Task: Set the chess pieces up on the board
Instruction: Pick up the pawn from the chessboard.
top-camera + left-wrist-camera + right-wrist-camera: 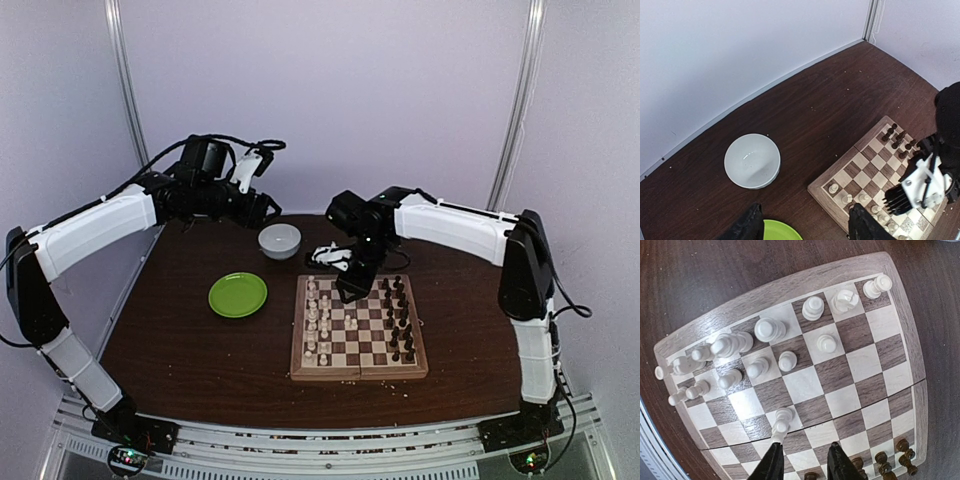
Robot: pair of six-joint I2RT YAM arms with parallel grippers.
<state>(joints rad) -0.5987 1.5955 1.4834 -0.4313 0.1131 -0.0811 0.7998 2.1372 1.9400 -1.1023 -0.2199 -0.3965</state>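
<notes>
White bowl [279, 240], green plate [238, 295] beside board [360, 373]

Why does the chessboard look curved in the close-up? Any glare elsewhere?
Right wrist view: the wide lens bows the straight edges of the board. Left wrist view: faint glints inside the white bowl. Top external view: even light, board edges straight.

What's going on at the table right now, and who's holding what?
Neither arm holds anything. The right gripper hangs open over the board, with two cream pieces standing close together just off its fingertip, out toward mid-board. The other cream pieces crowd one side of the board and the dark pieces line the opposite side. The left gripper is open too, raised off the board near the white bowl and green plate.
</notes>
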